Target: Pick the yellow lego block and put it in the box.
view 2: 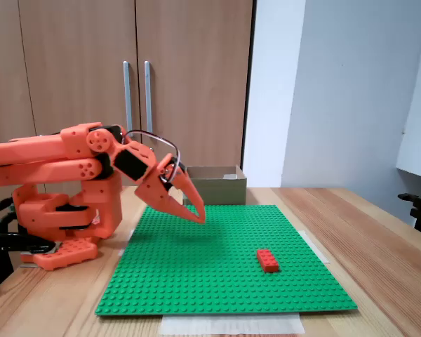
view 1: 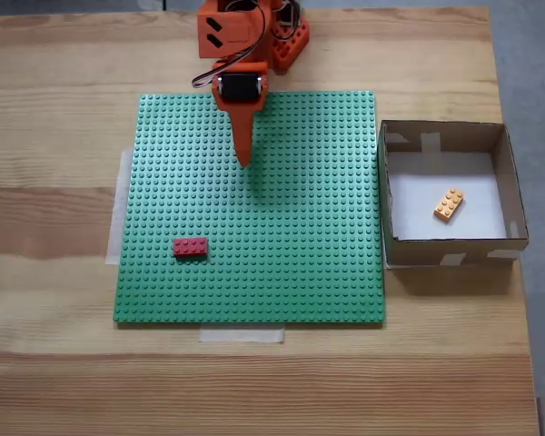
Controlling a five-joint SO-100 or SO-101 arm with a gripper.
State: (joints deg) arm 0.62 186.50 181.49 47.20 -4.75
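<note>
Lying flat in box (view 1: 409, 136), yellow lego block (view 1: 449, 204) long axis diagonal.

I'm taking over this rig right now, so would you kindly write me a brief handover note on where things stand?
Gripper: shut and holding nothing, hanging above the green baseplate near the arm's base.
Yellow lego block: lying on the white floor of the box, beside the baseplate's right edge in the top-down fixed view.
Red brick: sitting on the baseplate, apart from the gripper.
Done: the yellow block is in the box.
Left: nothing for the task that I can see.
</note>
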